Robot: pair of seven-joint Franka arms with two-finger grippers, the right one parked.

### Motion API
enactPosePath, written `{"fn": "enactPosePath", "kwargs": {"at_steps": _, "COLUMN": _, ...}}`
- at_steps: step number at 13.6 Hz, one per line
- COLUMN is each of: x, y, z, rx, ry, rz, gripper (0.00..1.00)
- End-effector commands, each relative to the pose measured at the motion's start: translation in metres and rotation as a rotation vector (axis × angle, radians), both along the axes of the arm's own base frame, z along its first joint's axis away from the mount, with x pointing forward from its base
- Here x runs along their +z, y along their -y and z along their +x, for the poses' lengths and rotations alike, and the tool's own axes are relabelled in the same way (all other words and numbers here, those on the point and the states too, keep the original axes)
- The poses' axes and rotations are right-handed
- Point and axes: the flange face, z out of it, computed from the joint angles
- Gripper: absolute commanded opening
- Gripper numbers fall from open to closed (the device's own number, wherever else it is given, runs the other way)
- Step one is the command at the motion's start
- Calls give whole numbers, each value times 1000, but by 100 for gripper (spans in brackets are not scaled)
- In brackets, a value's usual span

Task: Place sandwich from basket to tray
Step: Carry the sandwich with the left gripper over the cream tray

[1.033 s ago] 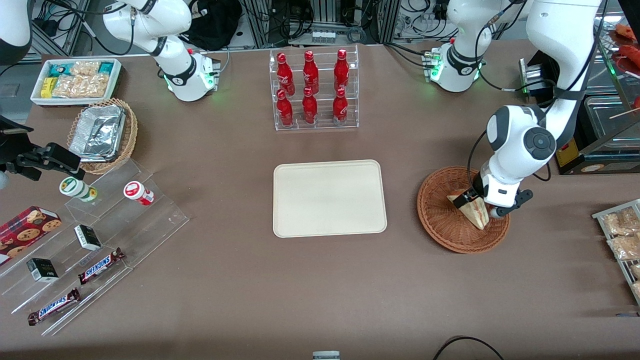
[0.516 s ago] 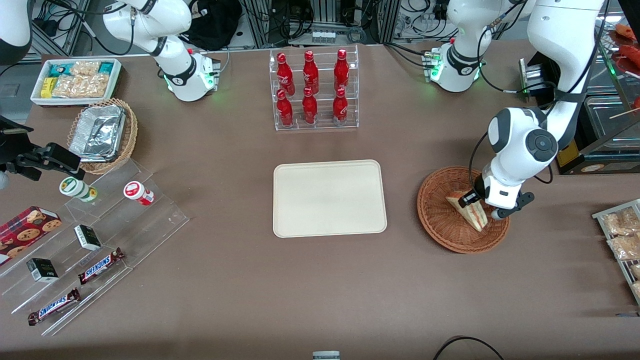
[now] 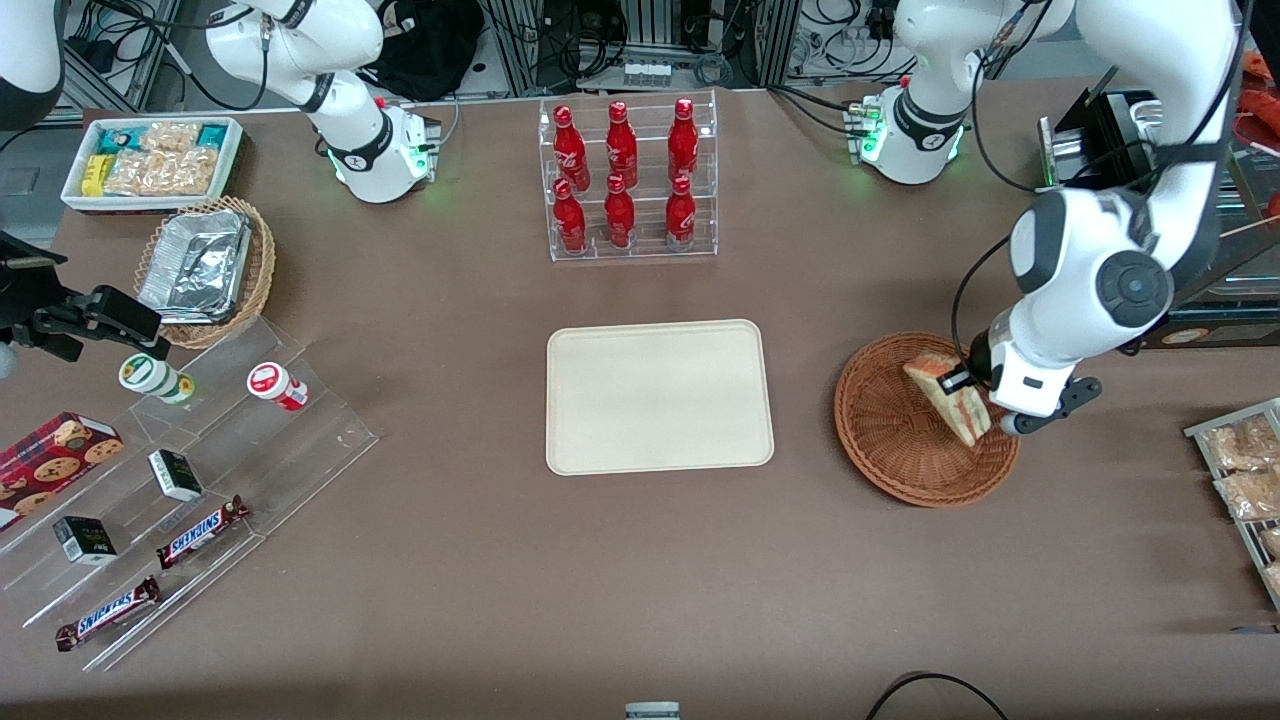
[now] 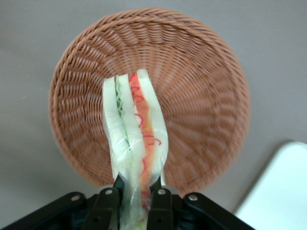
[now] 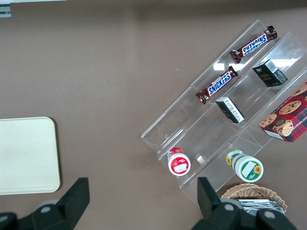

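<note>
One sandwich (image 3: 950, 398) pinched in my tool (image 4: 135, 191), lifted above basket (image 3: 890, 440), tray (image 3: 659, 396) at basket's nine o'clock

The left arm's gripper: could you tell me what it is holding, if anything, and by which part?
The gripper is shut on the sandwich, pinching one narrow end of the wedge across its bread faces, above the basket.

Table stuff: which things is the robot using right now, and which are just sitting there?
In use:
- sandwich, pinched in the claw above the basket
- basket
- tray, where the sandwich goes

Just sitting there:
- red bottles in a clear rack
- Snickers bars
- cookie box
- foil containers in a tan basket
</note>
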Motion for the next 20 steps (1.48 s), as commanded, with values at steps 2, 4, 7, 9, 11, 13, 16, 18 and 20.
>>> {"fn": "enactPosePath", "kwargs": {"at_steps": 2, "x": 50, "y": 95, "z": 4, "rx": -96, "ry": -25, "rz": 5, "gripper": 7}}
{"fn": "enactPosePath", "kwargs": {"at_steps": 4, "x": 44, "y": 166, "z": -9, "rx": -150, "ry": -27, "rz": 5, "gripper": 6}}
{"fn": "enactPosePath", "kwargs": {"at_steps": 7, "x": 22, "y": 250, "z": -27, "rx": -256, "ry": -46, "rz": -9, "gripper": 7}}
{"fn": "enactPosePath", "kwargs": {"at_steps": 9, "x": -7, "y": 305, "z": -39, "rx": -283, "ry": -68, "rz": -9, "gripper": 7}}
{"fn": "enactPosePath", "kwargs": {"at_steps": 11, "x": -33, "y": 336, "z": -39, "rx": -310, "ry": -63, "rz": -31, "gripper": 8}}
{"fn": "enactPosePath", "kwargs": {"at_steps": 13, "x": -56, "y": 365, "z": -48, "rx": -344, "ry": -14, "rz": -68, "gripper": 7}}
{"fn": "enactPosePath", "kwargs": {"at_steps": 16, "x": -91, "y": 392, "z": -59, "rx": -375, "ry": 28, "rz": -92, "gripper": 7}}
{"fn": "enactPosePath", "kwargs": {"at_steps": 18, "x": -108, "y": 398, "z": -59, "rx": -397, "ry": 62, "rz": -87, "gripper": 7}}
{"fn": "enactPosePath", "kwargs": {"at_steps": 20, "x": -120, "y": 409, "z": -69, "rx": -416, "ry": 68, "rz": -93, "gripper": 7}}
